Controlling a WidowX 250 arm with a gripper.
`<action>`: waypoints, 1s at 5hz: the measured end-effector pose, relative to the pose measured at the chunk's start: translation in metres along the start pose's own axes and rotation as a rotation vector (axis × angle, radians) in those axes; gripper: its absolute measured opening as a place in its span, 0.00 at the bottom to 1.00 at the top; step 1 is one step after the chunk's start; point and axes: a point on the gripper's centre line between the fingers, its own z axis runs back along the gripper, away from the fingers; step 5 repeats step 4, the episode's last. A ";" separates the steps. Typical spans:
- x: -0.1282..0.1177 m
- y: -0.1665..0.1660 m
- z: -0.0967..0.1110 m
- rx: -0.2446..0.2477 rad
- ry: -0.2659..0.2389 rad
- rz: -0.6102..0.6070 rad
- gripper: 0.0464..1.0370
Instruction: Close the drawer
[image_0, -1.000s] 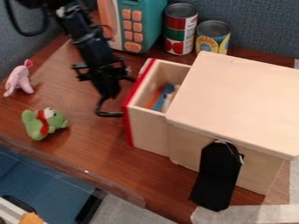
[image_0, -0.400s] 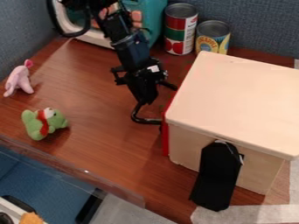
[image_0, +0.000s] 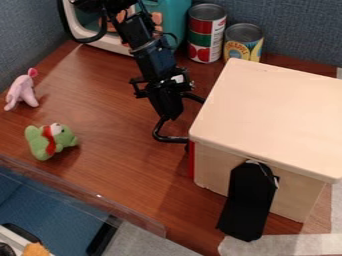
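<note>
The gripper (image_0: 192, 121) is at the left side of the light wooden box (image_0: 274, 115), low over the table. Its fingers are spread, the nearer one bent round toward the red drawer front (image_0: 192, 159) and the farther one at the edge of the box lid. A thin red strip of that front shows flush against the box's left side, under the lid's edge. The drawer's inside is hidden, and nothing is held between the fingers.
Two cans (image_0: 206, 33) and a teal toy microwave (image_0: 175, 20) stand behind. A pink toy (image_0: 23, 92) and a green plush toy (image_0: 50, 141) lie at the left. A black flap (image_0: 248, 200) hangs on the box's front.
The gripper has moved right, and the drawer, pulled out with its contents showing a second ago, has slid into the box. The microwave's visible part has changed as the arm shifted.
</note>
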 end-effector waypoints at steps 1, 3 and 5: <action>-0.003 -0.003 0.011 0.015 -0.038 0.005 0.35; -0.024 -0.005 0.070 0.213 -0.177 -0.033 0.94; -0.034 -0.004 0.075 0.311 -0.109 -0.001 0.97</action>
